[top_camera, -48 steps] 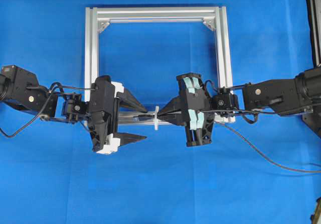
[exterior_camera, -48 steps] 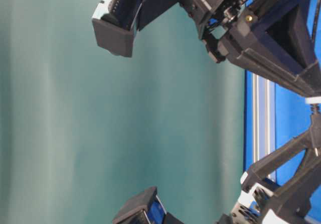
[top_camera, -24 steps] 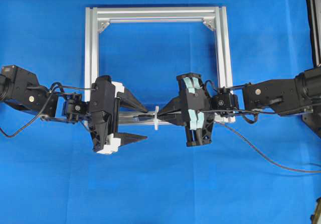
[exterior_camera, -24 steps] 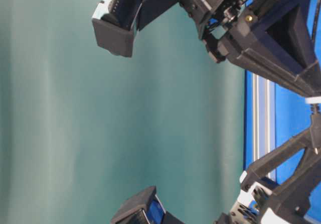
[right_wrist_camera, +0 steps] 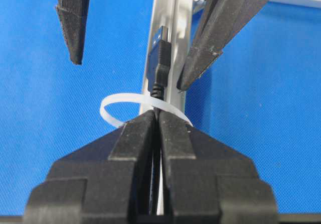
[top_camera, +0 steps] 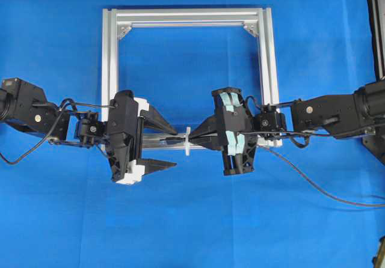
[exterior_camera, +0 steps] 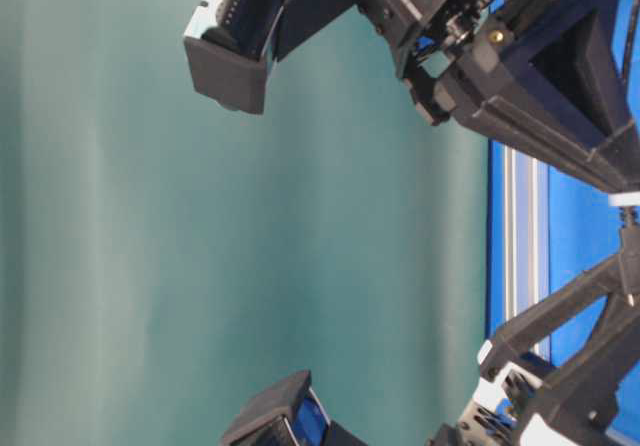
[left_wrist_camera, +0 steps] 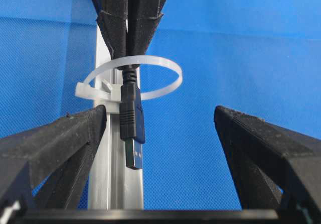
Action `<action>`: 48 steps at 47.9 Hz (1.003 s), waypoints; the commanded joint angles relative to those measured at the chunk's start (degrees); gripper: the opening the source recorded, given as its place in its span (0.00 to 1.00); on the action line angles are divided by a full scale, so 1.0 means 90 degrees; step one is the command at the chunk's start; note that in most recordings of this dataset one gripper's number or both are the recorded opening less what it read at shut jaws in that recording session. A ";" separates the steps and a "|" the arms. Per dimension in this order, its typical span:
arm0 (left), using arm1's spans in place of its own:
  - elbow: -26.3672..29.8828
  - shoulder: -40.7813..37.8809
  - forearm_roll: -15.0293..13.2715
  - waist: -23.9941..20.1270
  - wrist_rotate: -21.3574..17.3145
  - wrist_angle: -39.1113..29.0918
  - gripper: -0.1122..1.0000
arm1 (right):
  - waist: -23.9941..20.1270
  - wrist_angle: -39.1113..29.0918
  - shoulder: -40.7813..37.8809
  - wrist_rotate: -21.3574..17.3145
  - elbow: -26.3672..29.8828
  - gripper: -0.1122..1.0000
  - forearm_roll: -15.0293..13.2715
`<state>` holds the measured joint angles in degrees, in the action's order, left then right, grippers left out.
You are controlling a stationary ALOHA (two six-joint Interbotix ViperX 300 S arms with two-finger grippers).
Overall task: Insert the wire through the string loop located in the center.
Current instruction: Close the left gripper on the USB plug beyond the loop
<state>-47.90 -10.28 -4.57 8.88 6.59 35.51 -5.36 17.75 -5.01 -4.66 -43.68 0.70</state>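
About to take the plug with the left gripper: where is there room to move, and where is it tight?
Bare cloth inside the aluminium frame and below both arms. Tight at the string loop: the plug pokes through between the open left gripper fingers, the right gripper pinching the wire behind.

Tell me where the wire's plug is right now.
In the left wrist view, the plug hangs through the string loop over the frame bar, between the left gripper's open fingers.

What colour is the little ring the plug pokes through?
White, a bit see-through. The string loop shows best in the left wrist view, around the wire.
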 commanded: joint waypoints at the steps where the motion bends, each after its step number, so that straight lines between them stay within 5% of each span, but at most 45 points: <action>1: 0.0098 0.0088 0.0020 -0.0010 0.0000 0.0029 0.93 | 0.0010 0.0029 0.0068 0.0000 0.0049 0.08 -0.0010; 17: 0.0127 0.0088 0.0000 -0.0020 0.0010 0.0010 0.89 | 0.0010 0.0029 0.0078 0.0000 0.0049 0.08 -0.0010; 32: 0.0146 0.0078 0.0000 -0.0029 0.0000 -0.0049 0.17 | 0.0010 0.0010 0.0068 0.0010 0.0049 0.08 -0.0010; 48: 0.0127 0.0078 0.0010 -0.0029 0.0000 -0.0059 0.17 | 0.0010 -0.0146 0.0068 0.0010 0.0049 0.08 -0.0020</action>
<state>-47.55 -10.28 -4.75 8.35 6.68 34.72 -5.54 16.79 -5.01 -4.48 -43.68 0.62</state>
